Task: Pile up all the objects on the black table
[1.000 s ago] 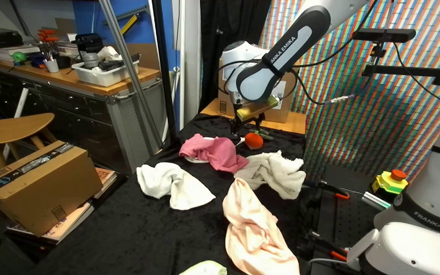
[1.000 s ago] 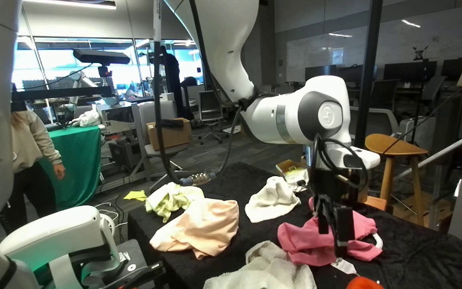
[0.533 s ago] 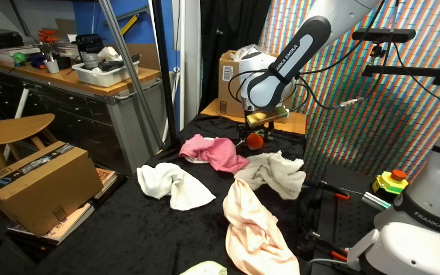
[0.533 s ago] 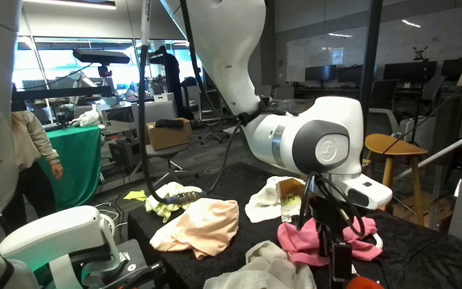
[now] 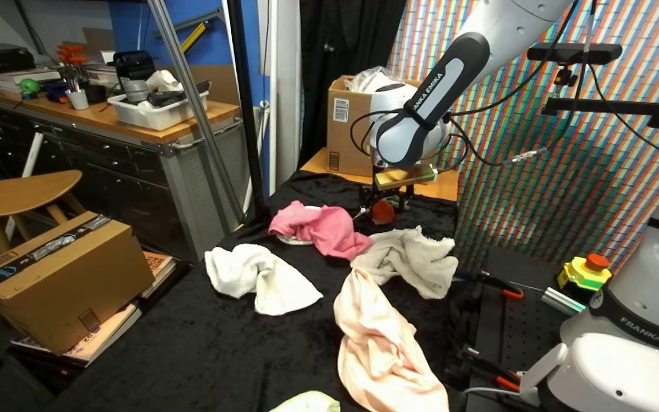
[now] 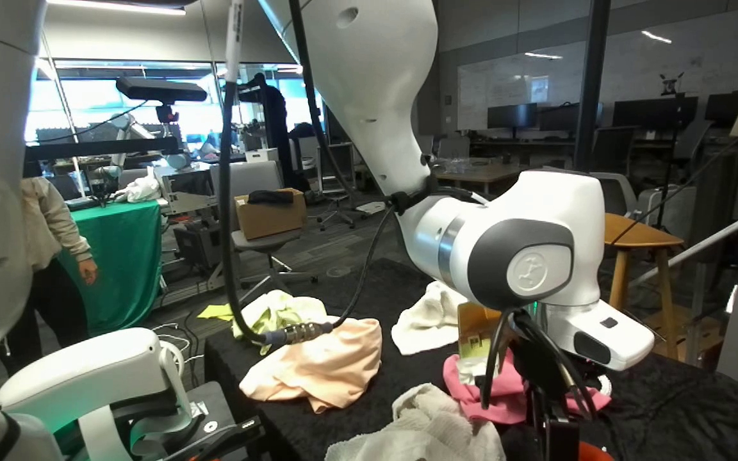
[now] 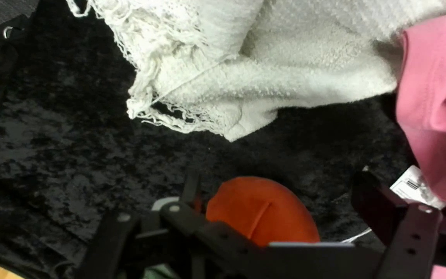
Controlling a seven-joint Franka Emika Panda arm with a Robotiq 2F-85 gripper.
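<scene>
Five cloths are on the black table (image 5: 192, 355), one of each: a pink towel (image 5: 326, 232), a grey-white rag (image 5: 409, 260), a white rag (image 5: 266, 280), a peach cloth (image 5: 384, 343) and a pale green cloth (image 6: 273, 314). In an exterior view the peach cloth lies lengthwise, its narrow tip pointing up the table at the grey-white rag and its broad end spreading to the lower right. The pink towel runs from upper left to lower right, its lower end against the grey-white rag. The white rag slants the same way, one flat corner pointing toward the peach cloth. The pale green cloth sits just beside the peach cloth.

The claw (image 7: 278, 184) is low over the table, its two fingers (image 7: 378, 207) spread wide. One round red thing (image 7: 261, 211) lies between them; black fabric shows between it and one finger, and I cannot tell whether it touches the other.

The foot of the arm (image 5: 644, 297) reads FRANKA EMIKA; farther up, ANKA EMIKA shows beside a dark band. One white tag (image 7: 410, 184) with a barcode lies just beside the pink towel, its small print too blurred to read. Two brown boxes show: a taped box (image 5: 78, 274) beside the table, and a tall box (image 5: 341, 134) behind the claw with a white label (image 5: 341, 110).
</scene>
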